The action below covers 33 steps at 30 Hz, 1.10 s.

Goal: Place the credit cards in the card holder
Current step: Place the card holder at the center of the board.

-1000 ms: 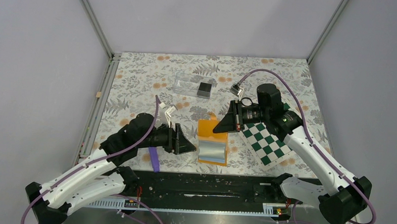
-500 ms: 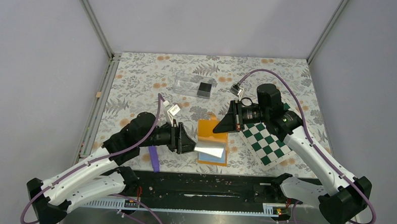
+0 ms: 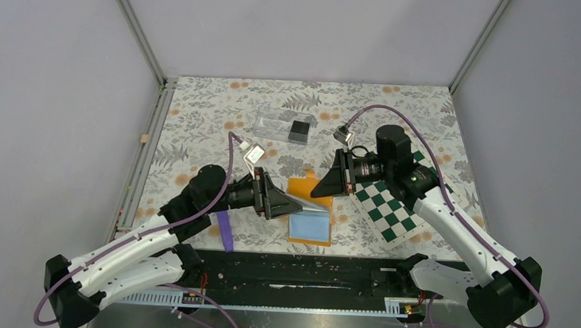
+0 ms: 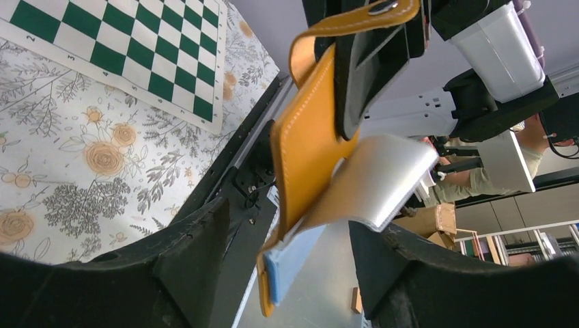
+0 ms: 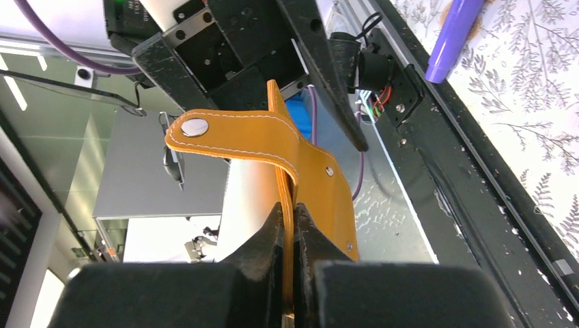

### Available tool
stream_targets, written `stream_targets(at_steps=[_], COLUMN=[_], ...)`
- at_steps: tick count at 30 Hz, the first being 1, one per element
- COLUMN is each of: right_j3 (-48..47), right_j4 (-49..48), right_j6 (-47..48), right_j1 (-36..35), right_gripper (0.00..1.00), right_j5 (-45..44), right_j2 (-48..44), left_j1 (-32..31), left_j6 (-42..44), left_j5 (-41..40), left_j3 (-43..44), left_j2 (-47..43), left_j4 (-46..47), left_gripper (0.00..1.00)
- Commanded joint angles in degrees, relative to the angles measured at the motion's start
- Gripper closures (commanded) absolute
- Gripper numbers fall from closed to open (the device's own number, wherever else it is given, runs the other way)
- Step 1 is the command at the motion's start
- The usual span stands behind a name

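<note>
The orange card holder (image 3: 301, 188) is held open in the air above the table's front middle, its light blue pocket lining (image 3: 309, 225) showing. My right gripper (image 3: 317, 189) is shut on the far edge of its orange cover (image 5: 321, 198), with the snap strap (image 5: 232, 133) curling above my fingers. My left gripper (image 3: 295, 203) is open at the holder's left side. In the left wrist view the left gripper (image 4: 290, 219) has the orange cover (image 4: 304, 147), a raised silver-grey flap (image 4: 382, 174) and the blue lining (image 4: 290, 263) between its wide jaws. A black stack of credit cards (image 3: 299, 130) sits in a clear box.
The clear plastic box (image 3: 274, 123) stands at the back middle. A green-and-white checkerboard (image 3: 389, 209) lies under the right arm. A purple pen (image 3: 226, 232) lies near the front left. A black rail (image 3: 305, 272) runs along the near edge.
My left gripper has moved right and up into the holder. The silver-grey flap, lying flat before, is lifted on edge and the blue lining is uncovered. The right gripper has held still.
</note>
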<state>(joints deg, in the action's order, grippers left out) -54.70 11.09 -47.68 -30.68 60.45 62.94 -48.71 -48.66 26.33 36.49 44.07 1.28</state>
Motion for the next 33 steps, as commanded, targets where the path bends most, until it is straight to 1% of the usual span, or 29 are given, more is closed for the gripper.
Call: stream_targets(at_steps=[1, 4, 6, 8, 10, 11, 12, 15, 17, 19, 21, 22, 24, 26, 29, 31, 33], right_j3=[0.5, 0.5, 0.8, 1.1, 1.3, 1.3, 1.2, -0.4, -2.6, -5.4, -7.2, -8.1, -8.6, -9.4, -11.5, -13.5, -14.9], right_j4=[-8.1, -8.1, -8.2, -8.1, -7.8, -7.6, -7.4, -4.0, 2.0, 9.1, 14.0, 15.8, 17.8, 21.0, 27.3, 32.5, 35.2], right_j6=[-5.4, -5.6, -5.7, -5.7, -5.6, -5.5, -5.3, -2.7, 1.6, 8.0, 12.1, 14.0, 17.0, 20.7, 26.6, 30.5, 32.5], right_j1=[0.2, 0.1, 0.2, 0.2, 0.1, 0.2, 0.2, 0.2, 0.2, 0.2, 0.2, 0.2, 0.2, -0.1, -2.6, -6.7, -10.6], right_gripper=[1.00, 1.00, 1.00, 1.00, 0.98, 0.93, 0.87, 0.63, 0.41, 0.21, 0.08, 0.04, 0.01, 0.01, 0.00, 0.01, 0.01], right_j5=[4.4, 4.9, 5.1, 5.1, 4.8, 4.4, 3.8, 1.4, -1.7, -5.9, -9.3, -10.2, -11.2, -12.9, -16.1, -20.1, -23.8], right_j2=[-1.5, -1.3, -1.1, -0.9, -0.7, -0.5, -0.5, 0.1, 0.1, -0.4, -0.8, -1.1, -1.8, -2.0, -0.5, 1.4, 3.4], left_j1=[-0.2, -0.2, -0.2, -0.2, -0.2, -0.2, -0.2, -0.2, -0.2, -0.1, -0.1, -0.1, -0.1, -0.1, -0.1, -0.1, -0.1], left_j6=[-0.8, -1.3, -2.1, -3.5, -4.6, -5.0, -5.2, -5.3, -4.7, -3.7, -2.2, -0.8, 1.5, 2.9, 3.2, 3.0, 3.2], left_j5=[1.5, 1.5, 1.5, 1.5, 1.6, 1.7, 1.5, -0.6, -3.0, -5.2, -7.0, -7.5, -7.0, -5.1, -0.9, 1.4, 2.9], left_j3=[-0.8, -1.2, -1.4, -1.8, -2.6, -2.8, -3.0, -3.4, -3.2, -2.5, -0.9, 0.3, 2.6, 4.2, 4.8, 5.0, 5.2], left_j2=[1.2, 2.4, 3.0, 3.3, 3.4, 3.3, 3.3, 2.4, 1.2, -0.2, -1.1, -1.2, -0.8, 0.1, 1.2, 1.7, 2.0], left_j4=[9.3, 11.5, 13.0, 15.2, 17.3, 17.7, 17.6, 14.7, 10.7, 5.0, -1.4, -4.9, -11.3, -15.5, -17.4, -17.4, -17.4], left_gripper=[0.36, 0.38, 0.47, 0.61, 0.82, 0.93, 1.00, 1.00, 1.00, 1.00, 1.00, 1.00, 1.00, 1.00, 1.00, 1.00, 1.00])
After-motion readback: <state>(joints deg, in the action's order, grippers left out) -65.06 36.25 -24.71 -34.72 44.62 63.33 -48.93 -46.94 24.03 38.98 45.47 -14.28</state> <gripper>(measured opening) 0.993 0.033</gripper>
